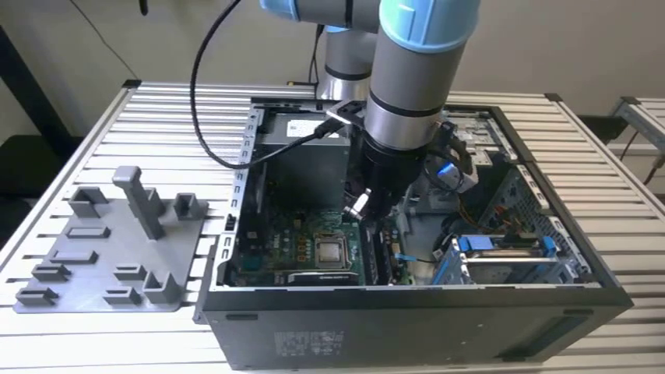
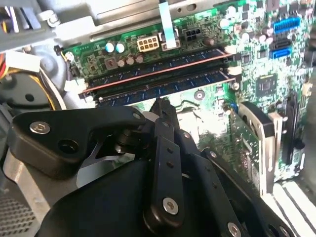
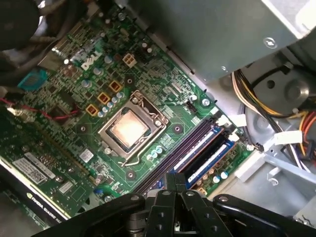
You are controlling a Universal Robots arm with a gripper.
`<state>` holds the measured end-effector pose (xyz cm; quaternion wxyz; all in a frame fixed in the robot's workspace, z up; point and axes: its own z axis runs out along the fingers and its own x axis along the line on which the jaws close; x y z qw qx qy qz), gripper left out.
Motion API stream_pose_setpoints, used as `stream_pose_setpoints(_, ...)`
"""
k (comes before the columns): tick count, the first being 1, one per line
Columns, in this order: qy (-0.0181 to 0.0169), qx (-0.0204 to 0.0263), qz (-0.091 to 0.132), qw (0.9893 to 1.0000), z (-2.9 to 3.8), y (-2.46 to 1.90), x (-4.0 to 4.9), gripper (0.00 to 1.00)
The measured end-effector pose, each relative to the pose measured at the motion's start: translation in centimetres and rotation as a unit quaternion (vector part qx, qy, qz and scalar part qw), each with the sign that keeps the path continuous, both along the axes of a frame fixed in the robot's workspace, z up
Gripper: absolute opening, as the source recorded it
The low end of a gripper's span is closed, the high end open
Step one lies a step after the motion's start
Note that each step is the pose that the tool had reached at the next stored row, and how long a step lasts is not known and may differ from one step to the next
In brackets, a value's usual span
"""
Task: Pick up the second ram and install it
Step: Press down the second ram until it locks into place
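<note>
Presently: 1 gripper, fingers drawn together, nothing visibly between them, poised just above the motherboard slots inside the open computer case. Second ram seated in a slot beside the gripper's tips. Grey fixture lies outside the case.

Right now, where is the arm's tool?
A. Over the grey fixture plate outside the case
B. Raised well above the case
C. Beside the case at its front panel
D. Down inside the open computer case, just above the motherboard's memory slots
D: the tool sits low inside the computer case, with the memory slots just past its tip.
</note>
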<state>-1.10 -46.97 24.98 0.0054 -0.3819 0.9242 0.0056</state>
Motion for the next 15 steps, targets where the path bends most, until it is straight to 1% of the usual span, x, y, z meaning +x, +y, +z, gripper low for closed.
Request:
stream_pose_setpoints(3,-0.0002,0.0,0.025,0.9997,-0.11,0.0,-0.01,0.11)
stream_pose_setpoints(5,-0.0004,0.0,0.042,0.9991,-0.17,0.0,-0.01,0.11)
stream_pose_setpoints(7,-0.0006,0.0,0.059,0.9983,-0.24,0.0,-0.02,0.11)
stream_pose_setpoints(12,-0.0012,0.0,0.097,0.9953,-0.38,0.0,-0.04,0.11)
stream_pose_setpoints(15,-0.0017,0.0,0.119,0.9929,-0.47,0.0,-0.06,0.11)
